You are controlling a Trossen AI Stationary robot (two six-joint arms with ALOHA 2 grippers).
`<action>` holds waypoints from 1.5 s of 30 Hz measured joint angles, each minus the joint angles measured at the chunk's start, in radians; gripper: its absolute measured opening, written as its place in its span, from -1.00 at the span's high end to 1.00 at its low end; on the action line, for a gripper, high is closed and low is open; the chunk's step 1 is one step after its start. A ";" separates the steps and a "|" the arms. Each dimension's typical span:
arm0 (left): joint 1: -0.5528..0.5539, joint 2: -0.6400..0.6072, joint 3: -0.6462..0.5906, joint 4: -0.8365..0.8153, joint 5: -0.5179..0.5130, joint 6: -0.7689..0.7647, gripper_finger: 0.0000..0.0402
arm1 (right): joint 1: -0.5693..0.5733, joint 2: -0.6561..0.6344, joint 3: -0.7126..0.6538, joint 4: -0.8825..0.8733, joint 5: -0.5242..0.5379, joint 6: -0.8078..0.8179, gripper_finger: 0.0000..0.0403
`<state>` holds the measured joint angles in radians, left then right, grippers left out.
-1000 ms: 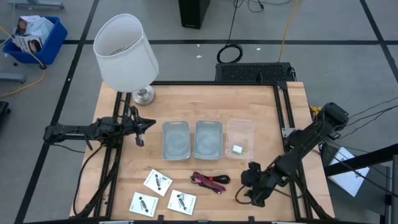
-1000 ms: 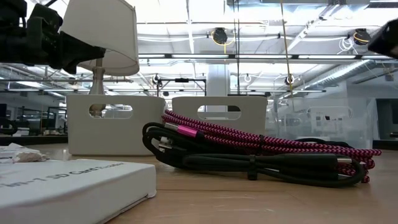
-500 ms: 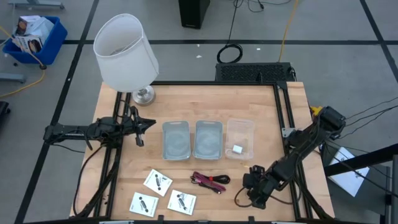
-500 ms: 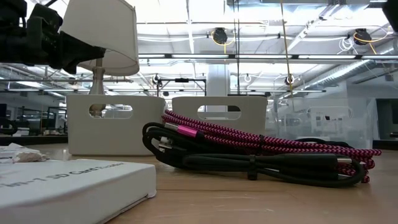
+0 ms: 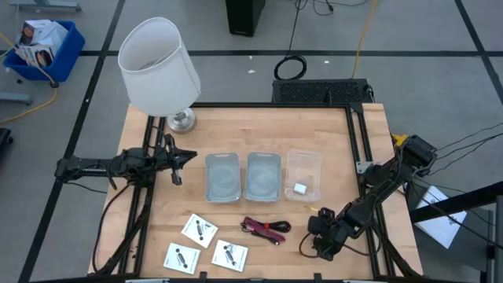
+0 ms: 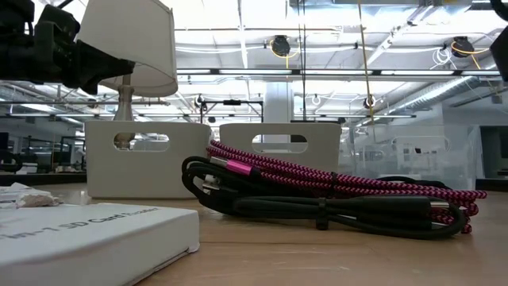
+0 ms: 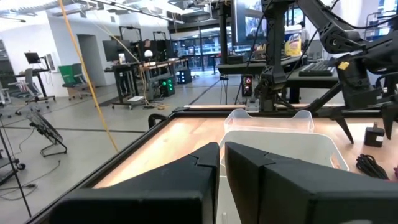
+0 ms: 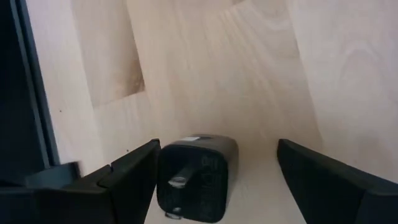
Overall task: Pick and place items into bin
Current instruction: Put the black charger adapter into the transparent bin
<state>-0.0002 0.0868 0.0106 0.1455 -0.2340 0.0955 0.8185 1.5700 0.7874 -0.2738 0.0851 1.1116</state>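
Straddling the black cube (image 8: 196,176) near the table's (image 5: 330,141) front right corner, the right gripper (image 5: 313,245) had its fingers spread wide, not yet pinching. Cube looked small, rigid, probably light, likely a plug-in charger; smooth flat sides should take a squeeze across the body. Left gripper (image 5: 182,159) waited near the left edge, fingers pressed together.

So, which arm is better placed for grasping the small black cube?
The right: its open gripper is already around the black cube on the table. The left gripper waits shut, far away.
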 joint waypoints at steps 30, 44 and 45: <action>0.000 0.000 0.000 0.000 0.000 0.000 0.82 | -0.172 -0.227 0.022 0.002 -0.067 -0.341 0.32; 0.000 0.000 0.000 0.000 -0.003 0.031 0.82 | -0.598 -0.544 0.023 -0.292 0.176 -0.773 0.31; 0.000 0.000 0.000 0.001 -0.003 0.032 0.82 | -0.620 -0.536 0.023 -0.305 0.173 -0.782 0.31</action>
<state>-0.0002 0.0868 0.0108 0.1463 -0.2367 0.1272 0.1989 1.0338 0.8104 -0.5791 0.2582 0.3292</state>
